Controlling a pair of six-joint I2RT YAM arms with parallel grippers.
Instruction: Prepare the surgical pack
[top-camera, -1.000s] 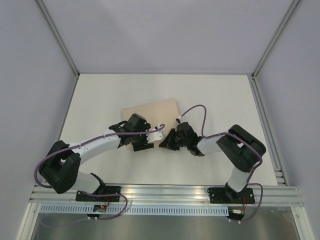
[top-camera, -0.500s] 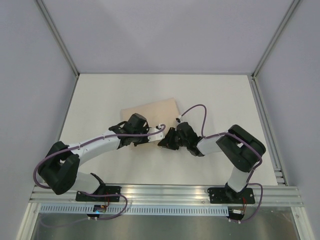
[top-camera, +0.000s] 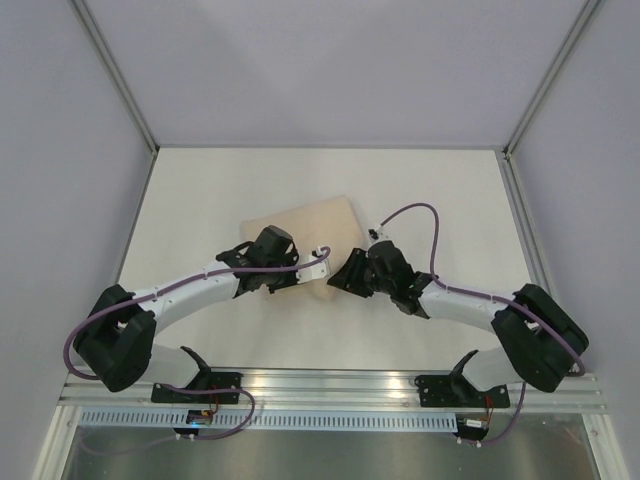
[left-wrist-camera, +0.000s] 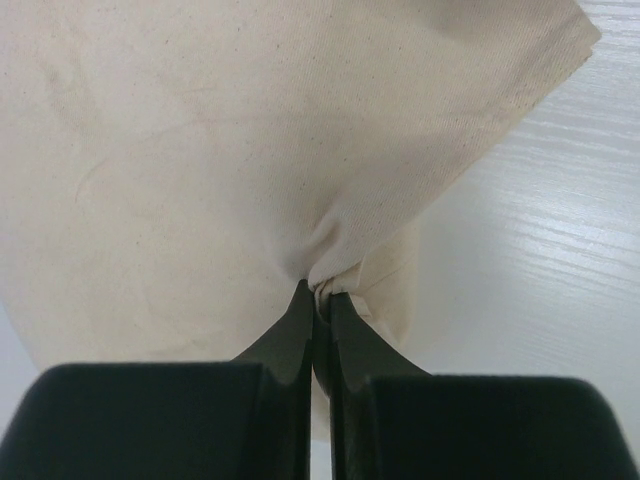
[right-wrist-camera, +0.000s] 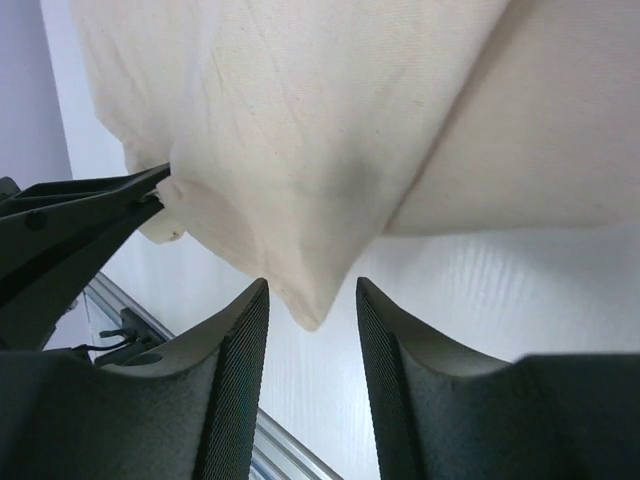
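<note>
The tan cloth sheet (top-camera: 320, 225) lies folded on the white table, bulging upward near its front edge. My left gripper (top-camera: 312, 268) is shut on a pinched fold of the cloth sheet (left-wrist-camera: 200, 150), which bunches at the fingertips of my left gripper (left-wrist-camera: 319, 293). My right gripper (top-camera: 346, 272) stands open just right of it. In the right wrist view a hanging corner of the cloth sheet (right-wrist-camera: 300, 120) dips between the parted fingers of my right gripper (right-wrist-camera: 312, 283) without being pinched. The left arm's black fingers (right-wrist-camera: 90, 205) show at the left there. No tray, clamps, tweezers, packets or gauze are in view.
The white table (top-camera: 440, 200) is walled by grey panels and aluminium posts (top-camera: 120, 85). A metal rail (top-camera: 330, 385) runs along the near edge by both arm bases.
My left gripper has closed on the cloth's front edge. My right gripper has opened and let the cloth go, its arm swinging out to the right. The cloth now bulges upward.
</note>
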